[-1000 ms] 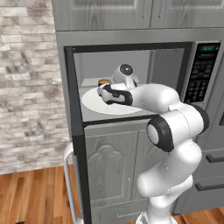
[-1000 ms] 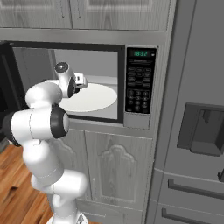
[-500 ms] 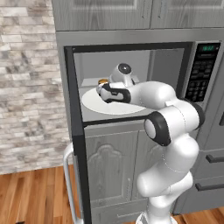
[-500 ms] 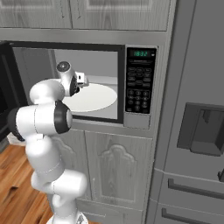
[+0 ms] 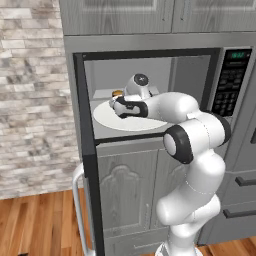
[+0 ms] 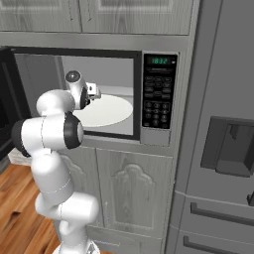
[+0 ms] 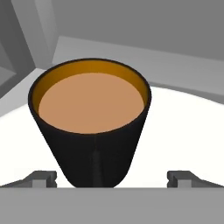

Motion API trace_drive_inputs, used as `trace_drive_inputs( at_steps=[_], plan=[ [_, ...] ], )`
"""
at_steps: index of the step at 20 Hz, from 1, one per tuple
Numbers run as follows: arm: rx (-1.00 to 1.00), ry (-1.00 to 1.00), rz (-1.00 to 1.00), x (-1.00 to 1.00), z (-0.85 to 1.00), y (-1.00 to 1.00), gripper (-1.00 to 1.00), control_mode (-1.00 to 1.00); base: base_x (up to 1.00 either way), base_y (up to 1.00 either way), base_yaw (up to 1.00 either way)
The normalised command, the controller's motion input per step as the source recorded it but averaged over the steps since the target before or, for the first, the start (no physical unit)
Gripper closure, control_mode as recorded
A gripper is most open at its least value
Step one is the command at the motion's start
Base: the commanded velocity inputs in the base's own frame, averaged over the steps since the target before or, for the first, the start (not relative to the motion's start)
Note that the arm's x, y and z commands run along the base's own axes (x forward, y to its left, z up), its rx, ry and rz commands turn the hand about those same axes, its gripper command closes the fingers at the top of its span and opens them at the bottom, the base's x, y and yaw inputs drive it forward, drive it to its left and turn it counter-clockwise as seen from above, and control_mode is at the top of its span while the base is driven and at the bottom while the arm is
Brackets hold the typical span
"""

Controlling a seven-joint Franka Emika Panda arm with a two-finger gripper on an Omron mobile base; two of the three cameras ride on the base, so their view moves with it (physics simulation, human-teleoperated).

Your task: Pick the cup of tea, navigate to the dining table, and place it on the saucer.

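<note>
**Black cup of tea between spread fingers inside the microwave**

Left base view: the microwave (image 5: 150, 95) stands open, with one white round plate (image 5: 125, 116) inside. The arm reaches in; the hand (image 5: 116, 104) hides most of the cup of tea (image 5: 117, 93), of which just an orange-brown sliver shows.

Right base view: the arm hides the cup of tea; one keypad (image 6: 158, 94) sits right of the plate.

Hand view: one cup of tea (image 7: 90, 120), full of orange-brown liquid, stands upright on the plate. The hand (image 7: 112, 178) is wide open, one fingertip (image 7: 41, 177) each side, gripping nothing.
</note>
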Motion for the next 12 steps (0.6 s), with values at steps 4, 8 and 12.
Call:
trace_drive_inputs(
  at_steps=[4,8,12],
  plan=[
    [0.0,0.0,0.0,0.05,-0.15,0.05,-1.0,-1.0,0.0,0.0,0.0],
    [0.0,0.0,0.0,0.12,-0.01,0.06,-1.0,-1.0,0.0,0.0,0.0],
    [0.0,0.0,0.0,0.07,-0.02,0.01,-1.0,-1.0,0.0,0.0,0.0]
  ],
)
